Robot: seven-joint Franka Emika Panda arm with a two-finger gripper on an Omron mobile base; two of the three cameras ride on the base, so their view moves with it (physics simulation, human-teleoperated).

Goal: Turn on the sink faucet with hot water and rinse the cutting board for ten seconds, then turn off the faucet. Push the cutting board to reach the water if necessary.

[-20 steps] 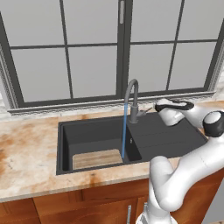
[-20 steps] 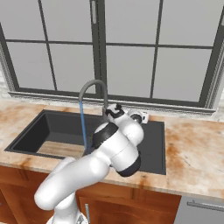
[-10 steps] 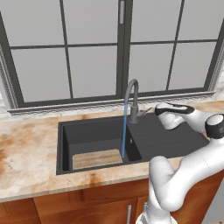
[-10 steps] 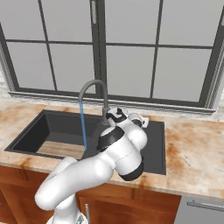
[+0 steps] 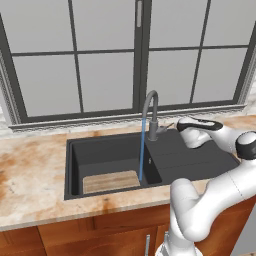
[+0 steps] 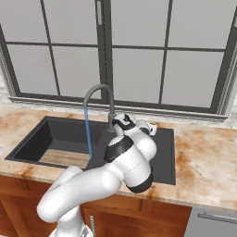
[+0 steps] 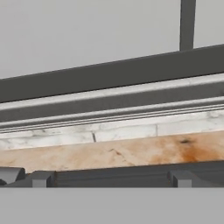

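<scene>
Water (image 5: 142, 150) streaming blue from the sink faucet (image 5: 151, 116) down into the sink (image 5: 107, 155) basin, just off the right end of the cutting board (image 5: 110, 181) lying flat on the basin floor, gripper (image 5: 172, 126) beside the faucet lever, jaws wide apart, holding nothing.

A mottled beige and rust-brown stone counter (image 5: 30, 175) runs from left to right across the scene. Below its near edge stand reddish-brown wooden cabinet doors (image 5: 95, 235) with thin silver metal bar handles (image 5: 148, 245). At the far side of the counter a pale marble sill strip (image 7: 131, 131) lies along the wall. Above it rises a large window with a dark grey frame (image 5: 142, 55) and plain grey panes (image 6: 139, 69).
</scene>
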